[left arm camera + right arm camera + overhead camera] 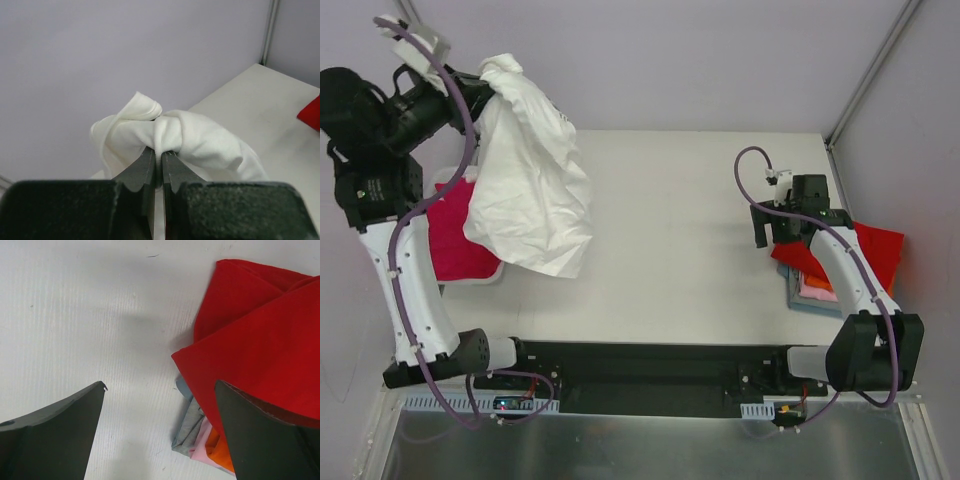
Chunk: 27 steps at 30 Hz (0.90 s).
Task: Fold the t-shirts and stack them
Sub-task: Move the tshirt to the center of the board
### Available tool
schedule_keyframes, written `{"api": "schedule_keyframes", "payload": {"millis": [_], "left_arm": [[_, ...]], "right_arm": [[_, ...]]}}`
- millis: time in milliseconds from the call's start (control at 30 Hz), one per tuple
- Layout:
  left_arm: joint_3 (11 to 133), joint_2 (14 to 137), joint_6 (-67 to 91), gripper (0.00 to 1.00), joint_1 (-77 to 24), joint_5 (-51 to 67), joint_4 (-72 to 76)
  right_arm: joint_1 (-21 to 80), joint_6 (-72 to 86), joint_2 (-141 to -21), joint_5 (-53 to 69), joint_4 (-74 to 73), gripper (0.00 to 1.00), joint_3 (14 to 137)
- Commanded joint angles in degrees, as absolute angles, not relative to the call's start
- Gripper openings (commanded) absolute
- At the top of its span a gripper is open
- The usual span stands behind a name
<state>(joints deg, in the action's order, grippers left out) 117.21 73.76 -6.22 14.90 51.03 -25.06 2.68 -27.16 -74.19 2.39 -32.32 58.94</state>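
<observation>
While your left gripper (485, 92) is holding the white t-shirt (535, 190) high over the left end of the bench (680, 260), its jaws are pinching shut on a bunched fold of the cloth. The rest is hanging down in loose folds in front of the magenta t-shirt (455, 235) lying in the white bin below; you cannot tell whether the lower edge is touching the bench. Your right gripper (772, 228) is hovering at the right end, its jaws standing wide apart and gripping nothing, just beside the red t-shirt (875, 250) that is topping a stack. A pink t-shirt (200, 454), an orange t-shirt (220, 450) and a grey-blue t-shirt (187, 432) are peeking out from under its edge.
</observation>
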Motion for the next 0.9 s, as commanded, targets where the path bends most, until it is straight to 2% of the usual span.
{"api": "schedule_keyframes", "payload": {"millis": [0,167,333,367,433,467,533,567,633,700,867], "left_arm": [[113.7,75.1,-11.1,0.0,6.5,46.7,-20.9],[109.2,75.6,-13.8,0.0,-6.3,45.3,-20.9],[106.3,75.5,-13.0,0.0,-13.7,45.5,-21.0],[105.7,75.4,-13.3,0.02,-14.4,44.4,-20.9],[103.1,74.4,-15.3,0.42,-14.9,43.5,-20.9],[101.9,74.1,-16.2,0.69,-15.0,40.7,-20.9],[98.0,72.6,-19.8,0.77,-15.0,37.5,-20.9],[96.3,71.9,-21.6,0.84,-15.0,35.6,-20.9],[90.8,69.5,-27.1,0.89,-15.0,30.9,-20.9],[86.0,67.3,-30.7,0.89,-15.1,26.1,-20.9],[78.1,63.4,-34.3,0.91,-15.3,23.2,-21.0]], "right_arm": [[3.0,-26.8,-72.9,3.3,-31.6,0.96,61.3],[3.0,-26.9,-73.0,3.3,-31.7,0.96,61.3],[3.0,-27.2,-73.6,3.3,-31.6,0.97,60.8],[3.0,-27.2,-73.7,3.2,-31.6,0.97,60.9],[3.0,-27.2,-73.7,3.3,-31.7,0.96,60.9],[3.0,-27.3,-73.7,3.3,-31.6,0.96,60.8],[3.0,-27.4,-73.7,3.3,-31.6,0.96,60.7],[3.0,-27.4,-73.7,3.5,-31.6,0.96,60.7],[3.0,-27.5,-73.7,3.8,-31.6,0.96,60.8],[3.0,-27.6,-73.7,4.3,-32.1,0.96,61.1],[5.9,-30.8,-75.7,7.3,-37.8,0.96,66.5]]}}
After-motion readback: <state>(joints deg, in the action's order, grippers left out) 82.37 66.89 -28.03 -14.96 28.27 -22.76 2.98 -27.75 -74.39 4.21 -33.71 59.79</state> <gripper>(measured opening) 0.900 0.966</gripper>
